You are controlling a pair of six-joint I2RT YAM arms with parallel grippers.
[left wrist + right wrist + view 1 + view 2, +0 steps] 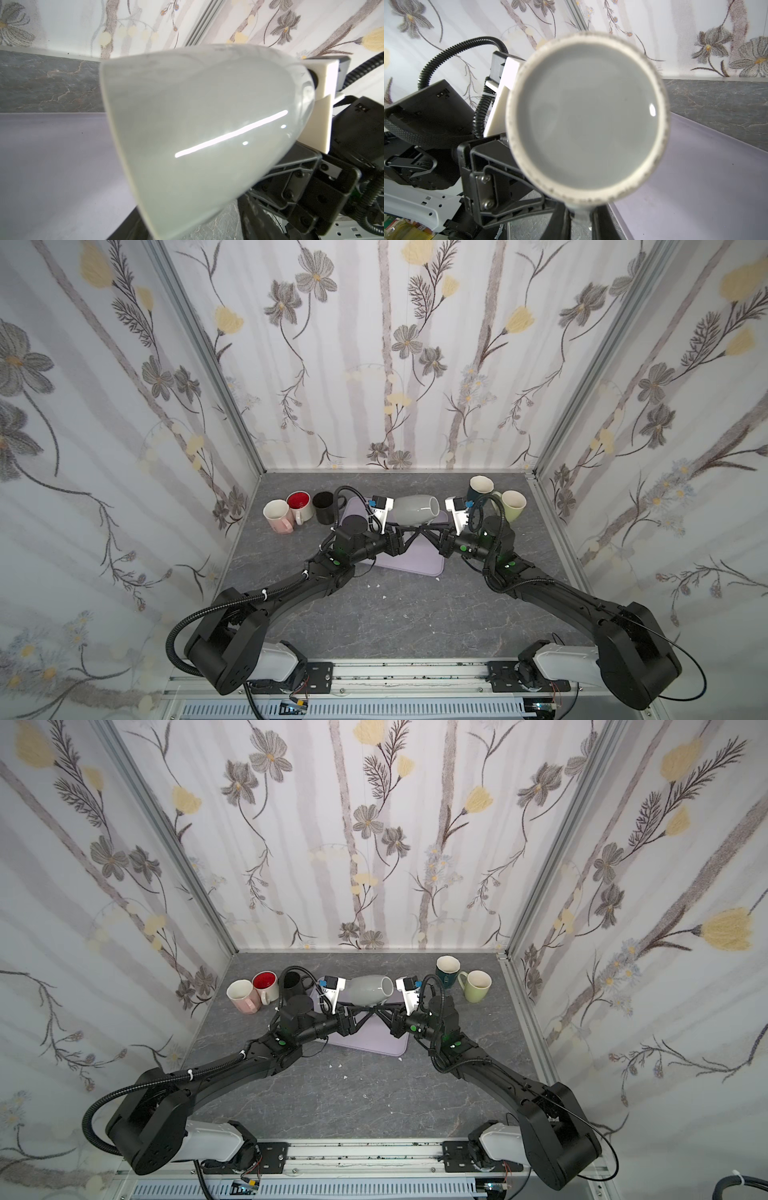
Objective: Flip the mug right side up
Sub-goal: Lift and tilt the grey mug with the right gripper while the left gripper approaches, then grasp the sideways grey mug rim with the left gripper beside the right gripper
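A grey mug point(415, 509) point(368, 989) hangs on its side above the lavender mat point(411, 560), between my two grippers. A round end with a rough cream ring point(588, 116) faces the right wrist camera. My right gripper point(417, 526) is shut on the mug's handle point(580, 218), which sits between its black fingers point(560, 222). My left gripper point(400, 527) reaches under the mug from the other side. In the left wrist view the mug's body point(207, 128) fills the frame, and a dark finger point(127, 228) shows on each side of it. Whether the left jaws touch the mug is hidden.
Pink point(276, 514), red-lined white point(299, 504) and black point(324, 506) mugs stand upright at the back left. Dark teal point(480, 489) and pale green point(513, 506) mugs stand at the back right. Floral walls close in three sides of the grey marbled table point(395, 614).
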